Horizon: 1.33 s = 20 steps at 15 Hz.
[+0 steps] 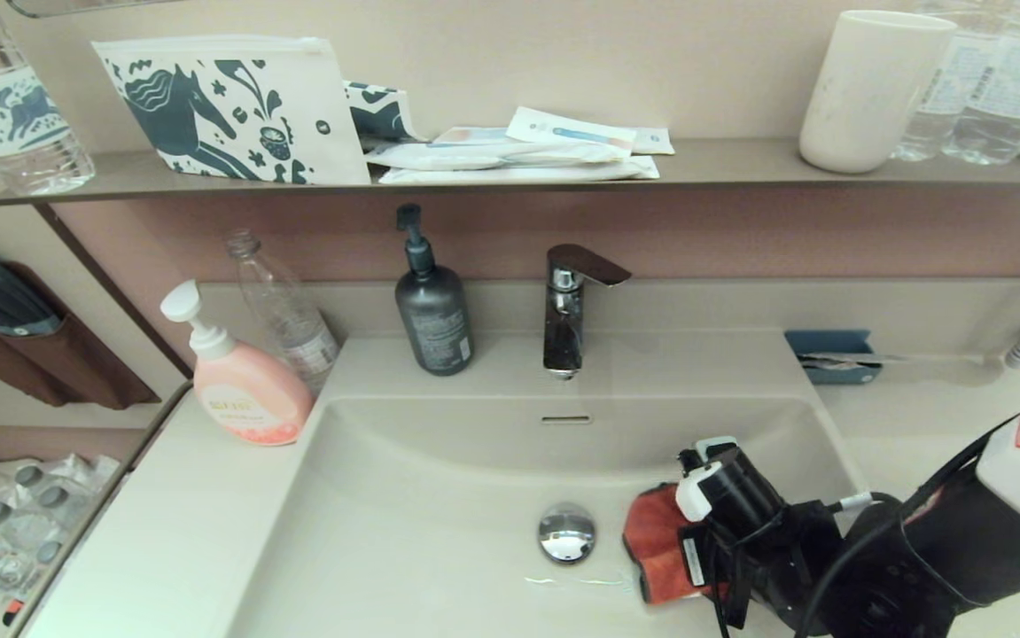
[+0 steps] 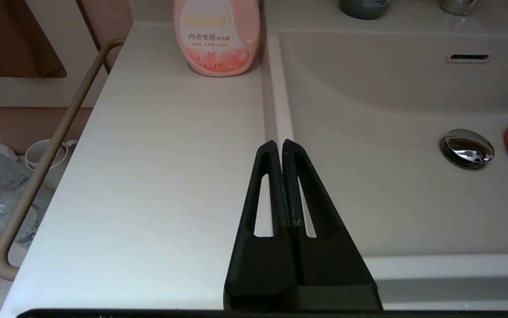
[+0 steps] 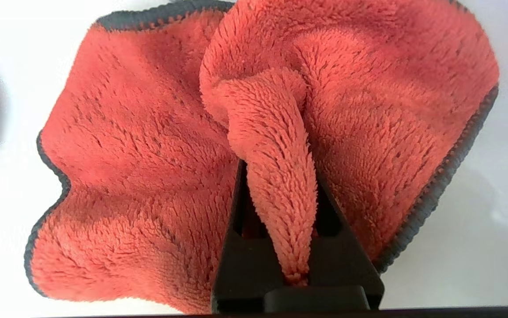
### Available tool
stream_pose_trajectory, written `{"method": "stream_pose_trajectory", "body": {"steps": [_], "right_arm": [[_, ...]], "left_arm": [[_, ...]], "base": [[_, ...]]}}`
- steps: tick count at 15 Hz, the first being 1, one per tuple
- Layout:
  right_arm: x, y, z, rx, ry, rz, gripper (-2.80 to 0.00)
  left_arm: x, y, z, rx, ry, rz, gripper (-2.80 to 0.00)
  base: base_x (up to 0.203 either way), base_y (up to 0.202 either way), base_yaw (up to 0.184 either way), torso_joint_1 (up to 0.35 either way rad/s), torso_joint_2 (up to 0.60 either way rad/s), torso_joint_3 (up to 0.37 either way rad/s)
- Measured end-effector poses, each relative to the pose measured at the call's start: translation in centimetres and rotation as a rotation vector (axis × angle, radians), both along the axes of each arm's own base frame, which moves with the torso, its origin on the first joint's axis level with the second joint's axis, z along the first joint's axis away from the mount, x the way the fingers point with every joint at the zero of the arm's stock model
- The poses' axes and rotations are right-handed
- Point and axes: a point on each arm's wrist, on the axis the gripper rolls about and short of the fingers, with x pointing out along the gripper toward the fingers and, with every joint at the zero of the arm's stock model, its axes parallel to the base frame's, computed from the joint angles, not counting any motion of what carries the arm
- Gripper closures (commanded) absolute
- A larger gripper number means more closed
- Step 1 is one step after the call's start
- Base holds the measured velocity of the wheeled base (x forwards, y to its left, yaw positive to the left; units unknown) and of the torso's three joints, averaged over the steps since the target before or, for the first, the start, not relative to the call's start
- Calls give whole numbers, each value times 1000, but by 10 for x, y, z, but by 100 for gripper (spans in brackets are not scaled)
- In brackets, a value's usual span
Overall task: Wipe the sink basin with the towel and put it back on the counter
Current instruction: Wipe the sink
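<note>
Down in the sink basin (image 1: 439,496), right of the chrome drain plug (image 1: 566,532), the right gripper (image 1: 665,554) presses the towel (image 1: 656,540) against the floor. Only the right wrist view shows a ridge of the orange-red pile pinched between its black fingers (image 3: 240,212). Over the counter (image 2: 148,176) at the basin's left edge, the left gripper (image 2: 279,143) hangs with fingers together, near the pink detergent bottle (image 2: 217,37).

Open sink basin (image 1: 439,532) floor left of drain plug (image 1: 566,532); faucet (image 1: 567,310) overhanging the back
</note>
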Motion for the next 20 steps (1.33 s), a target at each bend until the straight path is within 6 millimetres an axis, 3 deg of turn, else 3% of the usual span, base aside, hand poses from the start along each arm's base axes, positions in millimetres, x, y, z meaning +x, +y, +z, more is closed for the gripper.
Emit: {"method": "stream_pose_trajectory", "body": {"steps": [2,8,12,20], "right_arm": [[-4,-9,10,-32,19,-21,0],[31,-14,49,94,-281,-48,0],[40,-15,61,125,-350,-54,0],[42,-17,32,80,-232,-54,0]], "left_arm": [[0,0,0,0,0,0,0],[0,0,0,1,0,1,0],[0,0,0,0,0,0,0],[0,0,0,0,0,0,0]], "base": [[0,0,0,0,0,0],[0,0,0,0,0,0],[0,0,0,0,0,0],[0,0,0,0,0,0]]}}
